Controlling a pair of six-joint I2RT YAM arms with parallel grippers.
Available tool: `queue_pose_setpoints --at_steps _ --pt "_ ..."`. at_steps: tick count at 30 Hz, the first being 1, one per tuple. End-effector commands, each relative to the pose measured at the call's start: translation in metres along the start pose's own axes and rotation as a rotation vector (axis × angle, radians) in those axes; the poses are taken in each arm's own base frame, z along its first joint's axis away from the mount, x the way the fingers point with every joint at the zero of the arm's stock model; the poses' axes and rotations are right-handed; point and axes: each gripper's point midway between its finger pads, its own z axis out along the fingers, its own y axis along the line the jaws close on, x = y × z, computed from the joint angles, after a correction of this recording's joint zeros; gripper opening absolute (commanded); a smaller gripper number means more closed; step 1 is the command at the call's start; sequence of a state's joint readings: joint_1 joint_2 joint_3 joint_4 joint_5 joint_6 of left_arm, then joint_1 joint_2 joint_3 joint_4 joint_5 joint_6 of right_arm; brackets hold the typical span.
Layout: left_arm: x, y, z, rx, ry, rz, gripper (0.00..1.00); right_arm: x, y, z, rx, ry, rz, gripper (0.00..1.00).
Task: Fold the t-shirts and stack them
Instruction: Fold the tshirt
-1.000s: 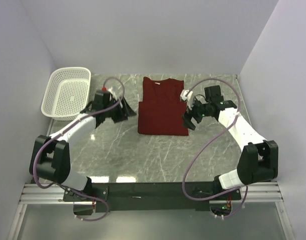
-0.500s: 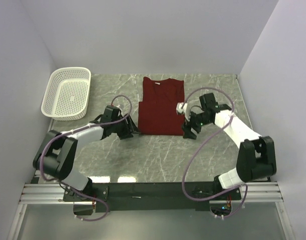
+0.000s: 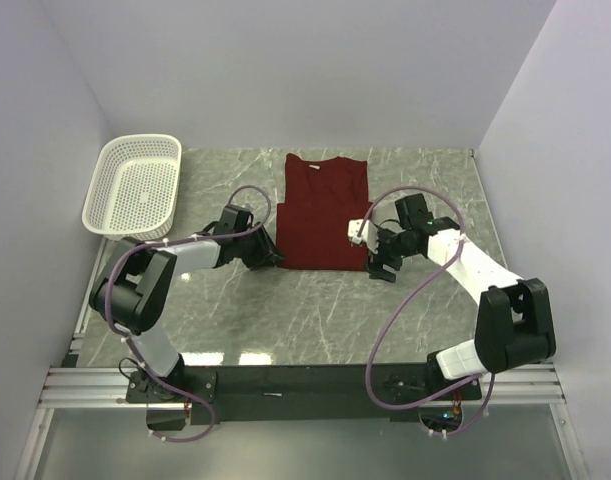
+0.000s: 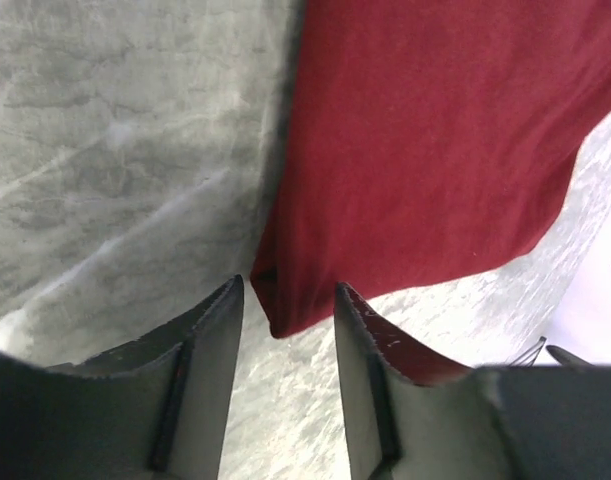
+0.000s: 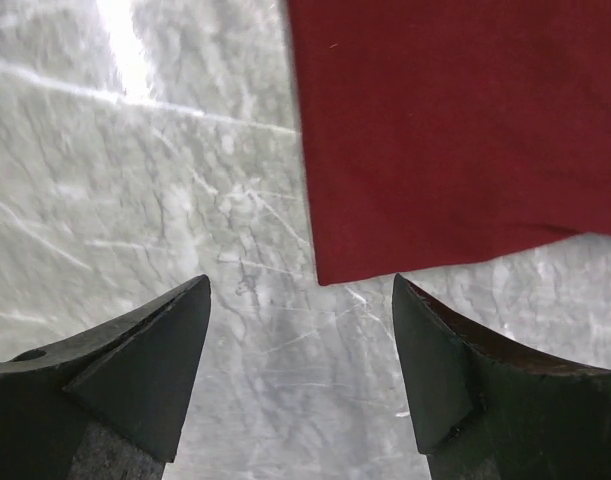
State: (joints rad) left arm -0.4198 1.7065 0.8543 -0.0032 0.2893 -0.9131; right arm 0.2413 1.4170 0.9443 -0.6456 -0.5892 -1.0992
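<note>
While the maroon t-shirt (image 3: 325,212) lies flat, folded into a narrow rectangle at the upper middle of the marble tabletop (image 3: 315,310) with its collar toward the top of the overhead view, both claws sit low at its bottom edge. The left claw (image 4: 285,290) is parted a little, and the shirt's lower left corner lies between its fingers, which are not closed on it. The right claw (image 5: 300,285) gapes wide just below the lower right corner, holding nothing. A white basket (image 3: 135,185) stands at the upper left, well apart from the shirt.
</note>
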Motion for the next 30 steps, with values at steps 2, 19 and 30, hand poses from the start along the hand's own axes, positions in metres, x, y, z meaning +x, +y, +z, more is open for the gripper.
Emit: queue_pose_setpoints --at_steps 2,19,30 --pt "-0.011 -0.012 0.005 0.023 -0.030 0.005 0.43 0.008 0.004 0.015 -0.044 0.044 -0.187 0.79" --pt "-0.009 -0.009 0.012 0.024 -0.008 0.007 0.39 0.030 -0.013 0.059 0.027 0.261 -0.207 0.65" --pt "-0.004 -0.007 0.008 0.025 0.000 0.009 0.40 0.036 -0.027 0.064 0.081 0.297 -0.170 0.59"
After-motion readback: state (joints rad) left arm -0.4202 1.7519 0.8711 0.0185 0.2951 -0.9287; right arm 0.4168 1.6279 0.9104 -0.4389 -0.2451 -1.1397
